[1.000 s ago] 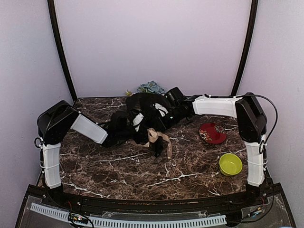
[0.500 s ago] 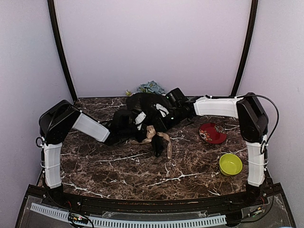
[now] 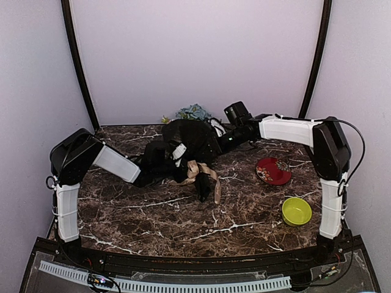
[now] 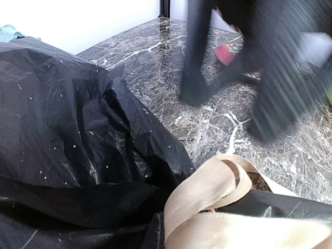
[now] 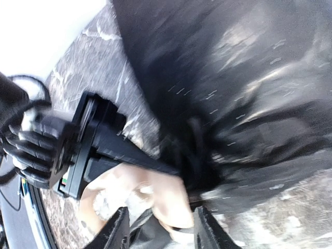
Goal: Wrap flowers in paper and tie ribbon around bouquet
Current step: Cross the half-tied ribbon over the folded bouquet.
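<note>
Bouquet (image 3: pixel 189 137) blocks centre; plate (image 3: pixel 273 171), bowl (image 3: pixel 297 210) at right; near tabletop (image 3: pixel 171 226) free.

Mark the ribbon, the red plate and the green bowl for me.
ribbon (image 4: pixel 207 189): left wrist view, on the beige loop beside the black paper.
red plate (image 3: pixel 273 171): top external view, on its patterned middle.
green bowl (image 3: pixel 297 211): top external view, on its inner surface.

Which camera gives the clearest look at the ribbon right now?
The left wrist view: the ribbon fills its lower right, close and sharp, its satin loops lying against the black paper. The top external view shows it small and far off. The right wrist view gives only a blurred beige patch.
</note>
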